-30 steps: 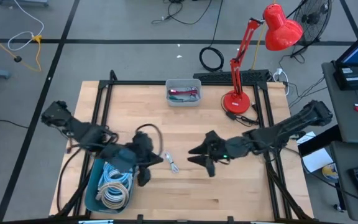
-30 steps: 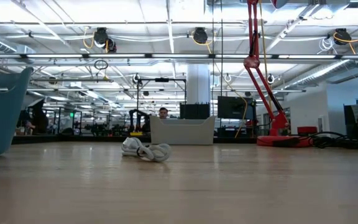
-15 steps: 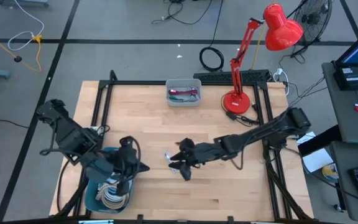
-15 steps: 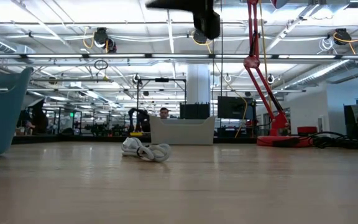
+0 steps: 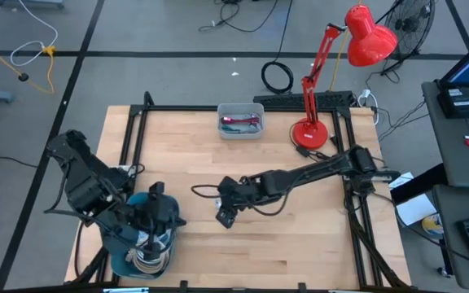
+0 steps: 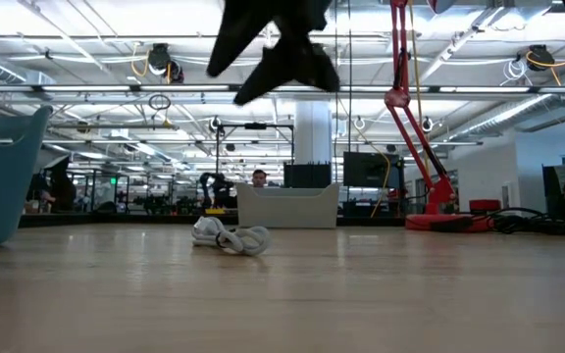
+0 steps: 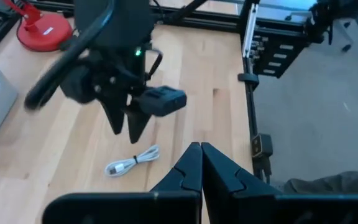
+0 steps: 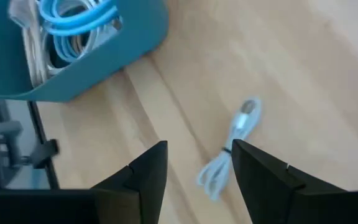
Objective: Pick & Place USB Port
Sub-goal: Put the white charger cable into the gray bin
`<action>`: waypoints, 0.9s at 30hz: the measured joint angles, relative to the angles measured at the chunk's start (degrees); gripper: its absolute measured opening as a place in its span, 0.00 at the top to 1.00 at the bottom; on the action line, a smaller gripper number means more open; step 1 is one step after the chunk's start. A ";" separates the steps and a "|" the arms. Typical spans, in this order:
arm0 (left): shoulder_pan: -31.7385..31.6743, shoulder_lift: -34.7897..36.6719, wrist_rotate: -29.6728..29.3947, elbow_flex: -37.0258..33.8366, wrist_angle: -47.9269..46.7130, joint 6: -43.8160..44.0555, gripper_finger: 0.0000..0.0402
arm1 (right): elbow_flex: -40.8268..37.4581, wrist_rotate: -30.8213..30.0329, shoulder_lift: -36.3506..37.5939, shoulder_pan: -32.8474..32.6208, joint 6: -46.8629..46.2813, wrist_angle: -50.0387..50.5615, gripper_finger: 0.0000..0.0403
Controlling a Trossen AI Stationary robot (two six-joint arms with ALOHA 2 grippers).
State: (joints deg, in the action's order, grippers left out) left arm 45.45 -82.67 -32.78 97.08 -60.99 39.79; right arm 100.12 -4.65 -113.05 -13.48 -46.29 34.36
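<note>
The white USB cable [image 8: 229, 158], bundled in a small coil, lies flat on the wooden table near its middle [image 6: 229, 236] [image 7: 132, 163]. My right gripper [image 8: 194, 168] hangs open above it, tipped downward and well clear of the table [image 6: 273, 49], touching nothing. My left gripper [image 7: 199, 158] is shut and empty, over the teal bin [image 5: 133, 259] at the near left.
The teal bin [image 8: 73, 50] holds several coiled blue and white cables. A grey tray [image 5: 240, 120] stands at the far edge, with a red desk lamp [image 5: 309, 130] to its right. Bare tabletop lies around the cable.
My right gripper has swung toward the table's left and come down over the USB cable, tipping further downward. My left gripper has drawn back toward the near left, over the teal bin, still shut. The cable has not moved.
</note>
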 joint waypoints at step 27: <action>5.80 -0.01 -4.85 0.00 -2.73 7.15 1.00 | 0.13 1.98 -14.48 0.66 -1.92 -2.84 0.50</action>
State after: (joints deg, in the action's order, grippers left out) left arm 51.25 -82.67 -37.63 97.08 -63.72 46.94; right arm 100.25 -2.68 -127.53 -12.82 -48.22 31.52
